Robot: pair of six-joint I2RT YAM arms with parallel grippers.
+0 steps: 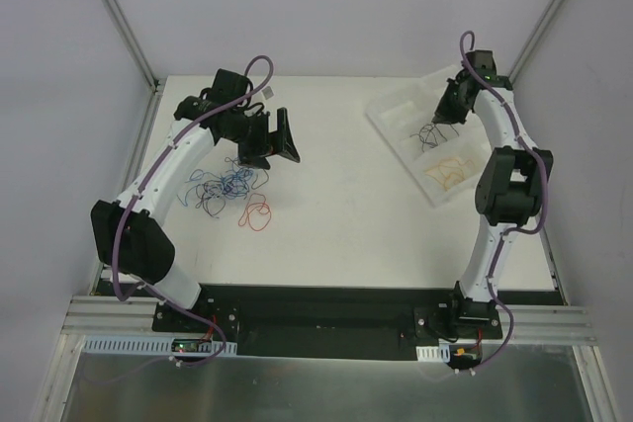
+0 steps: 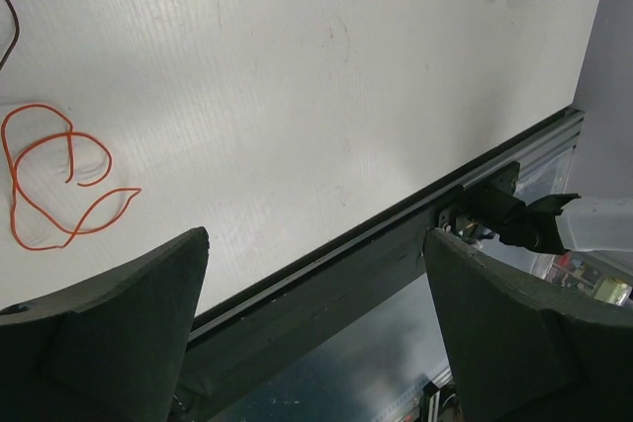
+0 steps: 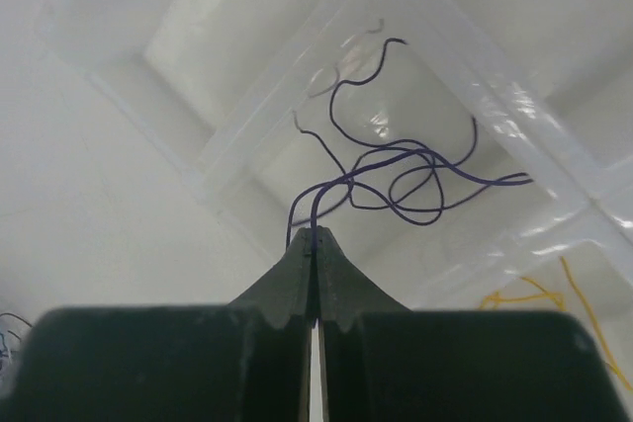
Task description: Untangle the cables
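A tangle of thin blue and black cables (image 1: 224, 185) lies on the white table, with a red cable (image 1: 257, 212) loose beside it. My left gripper (image 1: 275, 149) hovers just right of the tangle, open and empty. In the left wrist view its gripper (image 2: 316, 254) shows wide-apart fingers (image 2: 119, 333), and the red cable (image 2: 59, 177) lies to the left. My right gripper (image 1: 441, 118) hangs over the clear tray (image 1: 396, 106). In the right wrist view that gripper (image 3: 315, 234) is shut on a dark blue cable (image 3: 406, 160), which dangles in loops into a tray compartment.
The clear tray (image 3: 247, 135) has several compartments; one nearer holds yellow cables (image 1: 449, 171), also seen as yellow cables (image 3: 519, 295) in the right wrist view. The table's near edge is a black rail (image 2: 326, 274). White walls enclose the table on three sides.
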